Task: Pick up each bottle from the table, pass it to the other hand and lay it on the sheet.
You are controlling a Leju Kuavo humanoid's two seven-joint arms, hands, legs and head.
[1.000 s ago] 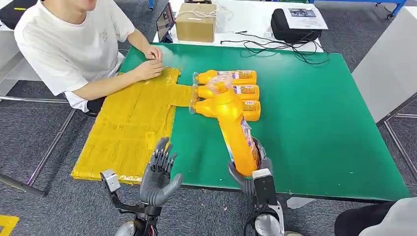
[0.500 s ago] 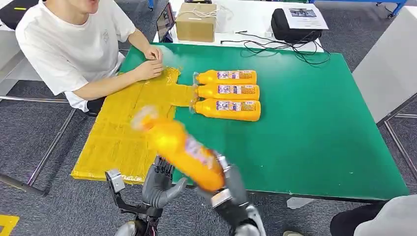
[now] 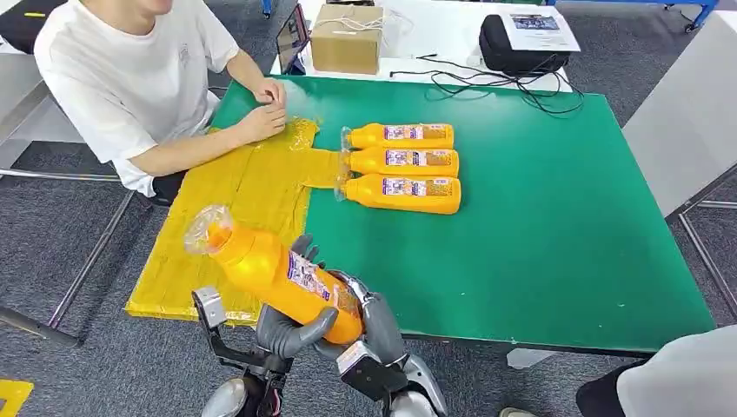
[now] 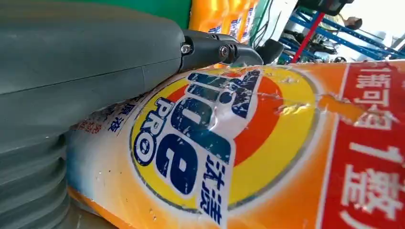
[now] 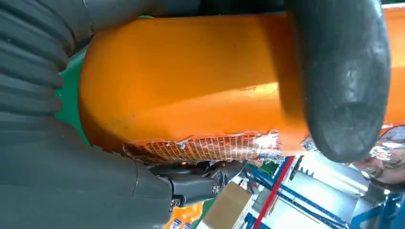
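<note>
Swung the orange plastic bottle (image 3: 282, 271) from upright near the table's near edge leftward, neck over the yellow sheet (image 3: 228, 228); left hand (image 3: 291, 328) now cupping it beside right hand (image 3: 375, 320).

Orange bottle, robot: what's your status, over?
Both hands, left hand and right hand, on orange bottle, mid-handover. Yellow sheet ahead, unobstructed. Three bottles remain on table.

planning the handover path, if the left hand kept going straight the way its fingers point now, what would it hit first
The bottle itself: the left hand already cups its lower body from beneath, opposite the right hand. Beyond the bottle the line seems to head over the yellow sheet, though depth is unclear.
</note>
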